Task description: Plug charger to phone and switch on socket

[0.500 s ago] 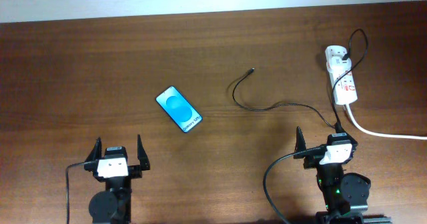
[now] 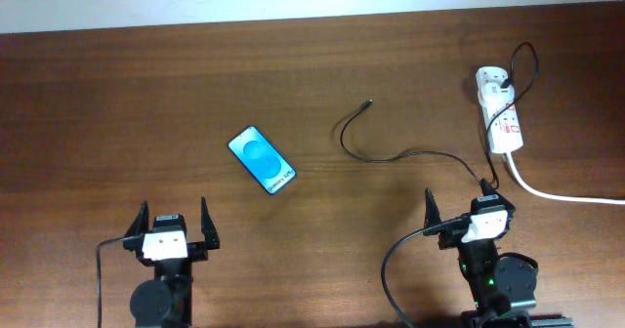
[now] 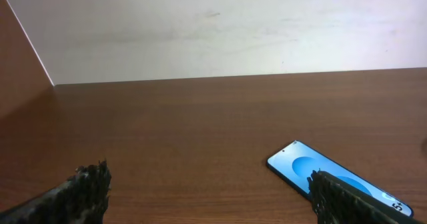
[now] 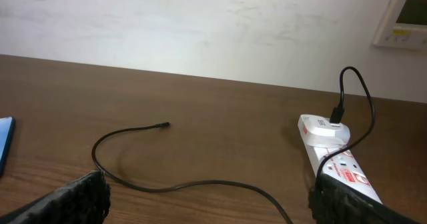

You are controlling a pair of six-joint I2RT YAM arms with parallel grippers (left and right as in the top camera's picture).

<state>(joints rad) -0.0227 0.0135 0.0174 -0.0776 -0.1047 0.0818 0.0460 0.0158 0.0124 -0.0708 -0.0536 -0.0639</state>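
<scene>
The phone (image 2: 262, 159) lies face up, blue screen lit, left of the table's middle; it also shows at the lower right of the left wrist view (image 3: 320, 174). The charger cable (image 2: 391, 156) curls from the socket across the table, its connector tip (image 2: 367, 102) free; the right wrist view shows the cable (image 4: 200, 183) and the tip (image 4: 163, 125). The white socket (image 2: 499, 111) lies at the far right, with a charger plug in it (image 4: 319, 126). My left gripper (image 2: 175, 222) is open and empty near the front edge. My right gripper (image 2: 456, 211) is open and empty just in front of the cable.
The socket's thick white cord (image 2: 557, 193) runs off the right edge. Black robot-arm cables (image 2: 395, 269) loop at the front by each base. A white wall (image 3: 213, 24) stands behind the table, with a wall panel (image 4: 403, 17) at the right.
My right gripper has shifted slightly left and turned a little. The left arm, phone, cable and socket have not moved.
</scene>
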